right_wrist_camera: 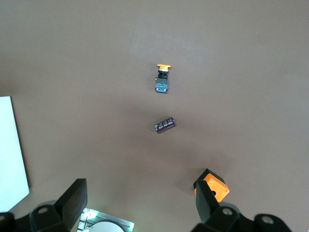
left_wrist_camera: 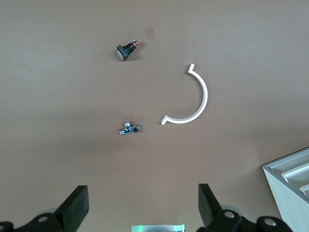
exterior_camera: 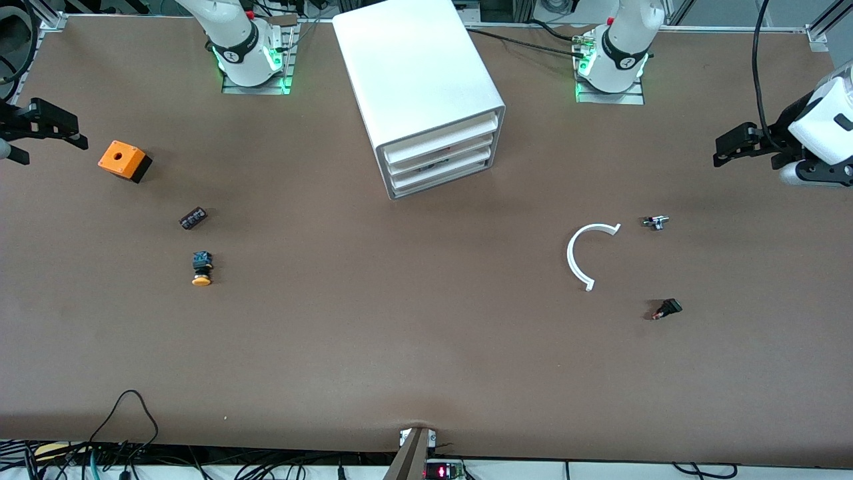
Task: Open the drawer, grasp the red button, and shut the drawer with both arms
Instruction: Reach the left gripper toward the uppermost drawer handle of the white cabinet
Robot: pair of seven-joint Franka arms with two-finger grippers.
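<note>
The white drawer cabinet [exterior_camera: 426, 80] stands between the two arm bases, and its three drawers [exterior_camera: 443, 155] are pushed in. The button is visible in the front and right wrist views. My left gripper [exterior_camera: 721, 150] hangs open and empty over the left arm's end of the table. From its wrist I see the open fingers [left_wrist_camera: 77, 203], the white arc, the metal fitting, the red-tipped switch and a corner of the cabinet [left_wrist_camera: 289, 179]. My right gripper [exterior_camera: 76, 130] hangs open and empty over the right arm's end, close to the orange box. Its wrist view shows wide-apart fingers [right_wrist_camera: 72, 198].
Toward the right arm's end lie an orange box with a hole [exterior_camera: 123, 160], a small black block [exterior_camera: 192, 218] and a yellow-capped button [exterior_camera: 202, 268]. Toward the left arm's end lie a white arc [exterior_camera: 580, 253], a metal fitting [exterior_camera: 655, 222] and a small black red-tipped switch [exterior_camera: 666, 309].
</note>
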